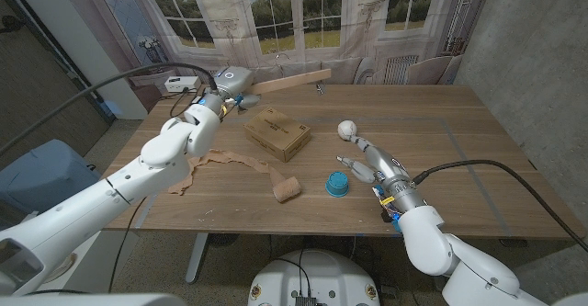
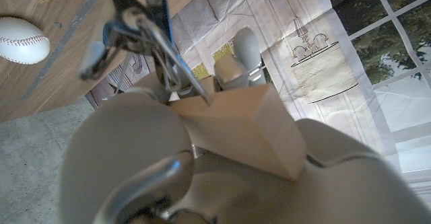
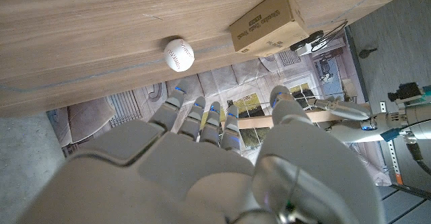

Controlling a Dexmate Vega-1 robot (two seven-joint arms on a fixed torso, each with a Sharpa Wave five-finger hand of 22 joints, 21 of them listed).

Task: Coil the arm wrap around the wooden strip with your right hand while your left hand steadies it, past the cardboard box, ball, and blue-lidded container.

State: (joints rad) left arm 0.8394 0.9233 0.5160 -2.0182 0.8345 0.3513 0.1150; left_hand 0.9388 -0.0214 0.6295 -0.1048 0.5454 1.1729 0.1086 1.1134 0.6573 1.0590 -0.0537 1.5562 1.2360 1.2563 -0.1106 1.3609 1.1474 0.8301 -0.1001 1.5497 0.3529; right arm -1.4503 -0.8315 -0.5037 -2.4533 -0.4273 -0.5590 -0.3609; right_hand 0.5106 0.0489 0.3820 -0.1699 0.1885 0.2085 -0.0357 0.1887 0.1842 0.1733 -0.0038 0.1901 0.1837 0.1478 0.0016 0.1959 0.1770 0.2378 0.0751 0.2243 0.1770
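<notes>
The wooden strip (image 1: 292, 79) juts out level above the table's back edge, its left end gripped by my left hand (image 1: 225, 90). In the left wrist view the strip's cut end (image 2: 262, 133) sits between the fingers of that hand (image 2: 128, 150). The tan arm wrap (image 1: 230, 162) lies unrolled on the table, ending in a small roll (image 1: 287, 189). My right hand (image 1: 372, 164) hovers at the table's front right with fingers apart, holding nothing, between the ball (image 1: 346, 130) and the blue-lidded container (image 1: 338, 185). The right wrist view shows this hand (image 3: 222, 163), the ball (image 3: 179, 54) and the strip (image 3: 296, 120).
The cardboard box (image 1: 276, 131) lies mid-table between the strip and the wrap's roll; it also shows in the right wrist view (image 3: 269, 23). A printed window backdrop hangs behind the table. Bare tabletop (image 1: 459, 141) stretches to the right.
</notes>
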